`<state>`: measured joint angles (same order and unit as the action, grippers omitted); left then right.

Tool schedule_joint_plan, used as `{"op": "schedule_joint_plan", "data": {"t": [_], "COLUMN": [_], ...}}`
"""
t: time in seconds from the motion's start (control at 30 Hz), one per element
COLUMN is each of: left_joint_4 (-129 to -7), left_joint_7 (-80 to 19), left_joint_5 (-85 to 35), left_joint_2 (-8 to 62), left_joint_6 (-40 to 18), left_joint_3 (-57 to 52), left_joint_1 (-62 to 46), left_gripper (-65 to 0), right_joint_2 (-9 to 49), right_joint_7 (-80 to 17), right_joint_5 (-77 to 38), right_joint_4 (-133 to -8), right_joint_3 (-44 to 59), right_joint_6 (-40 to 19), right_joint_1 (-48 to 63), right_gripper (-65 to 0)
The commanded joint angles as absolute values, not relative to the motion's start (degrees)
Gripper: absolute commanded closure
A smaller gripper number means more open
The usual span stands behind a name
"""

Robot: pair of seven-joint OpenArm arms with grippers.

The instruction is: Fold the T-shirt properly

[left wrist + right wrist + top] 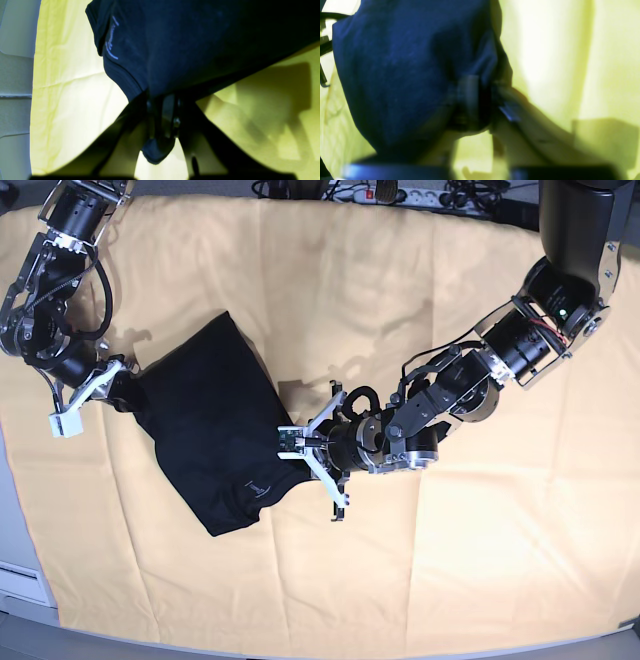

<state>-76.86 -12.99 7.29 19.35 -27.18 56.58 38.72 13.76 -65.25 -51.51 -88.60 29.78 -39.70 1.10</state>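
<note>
Arms reach toward each other from opposite sides in our base view: the left arm comes in low from that view's right, elbow bent and wrist tilted about halfway down, and its left tool (297, 448) meets one edge of the plain black short-sleeved cotton T-shirt (205, 425). We see in the left wrist view that this tool (162, 112) is closed on a bunched bit of the black fabric, which pokes out below the fingers. The right arm folds down from the base view's upper left, with its right tool (112, 385) at the opposite edge of the T-shirt. The right wrist view is blurred, so we can only say the right tool (480, 102) is still closing on the fabric (395, 75); the fingers themselves are smeared. The T-shirt is held up between the two tools above the large pale yellow cloth (450, 560) that covers the worktop, with a small grey printed mark (112, 40) near the left tool's edge. Shadow falls on the yellow cloth in the left wrist view.
</note>
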Motion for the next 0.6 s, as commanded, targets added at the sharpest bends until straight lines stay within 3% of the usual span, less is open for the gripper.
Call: {"op": "schedule_joint_plan", "data": {"t": [0.0,0.3,0.43,0.57], "left_joint_4": [-77.6,-77.6,-77.6,-77.6], "left_joint_7": [-11.79,-11.75,-11.22,-11.11], "left_joint_5": [6.79,6.15,4.73,4.36], "left_joint_2": [19.2,19.2,19.22,19.22], "left_joint_6": [-26.3,-26.76,-32.14,-32.16], "left_joint_3": [55.92,55.92,55.92,55.92], "left_joint_1": [40.34,40.32,40.32,40.34], "left_gripper": [0.0,0.0,0.0,0.0], "right_joint_2": [14.63,14.63,14.63,14.61], "right_joint_7": [-65.32,-79.85,-80.0,-79.18], "right_joint_5": [-52.56,-62.33,-63.16,-62.98], "right_joint_4": [-89.62,-95.68,-104.03,-109.73], "right_joint_3": [30.02,30.11,30.7,32.8], "right_joint_6": [-40.0,-40.0,-40.0,-40.0], "right_joint_1": [0.16,0.84,4.75,10.26], "right_gripper": [0.0,0.0,0.0,0.0]}}
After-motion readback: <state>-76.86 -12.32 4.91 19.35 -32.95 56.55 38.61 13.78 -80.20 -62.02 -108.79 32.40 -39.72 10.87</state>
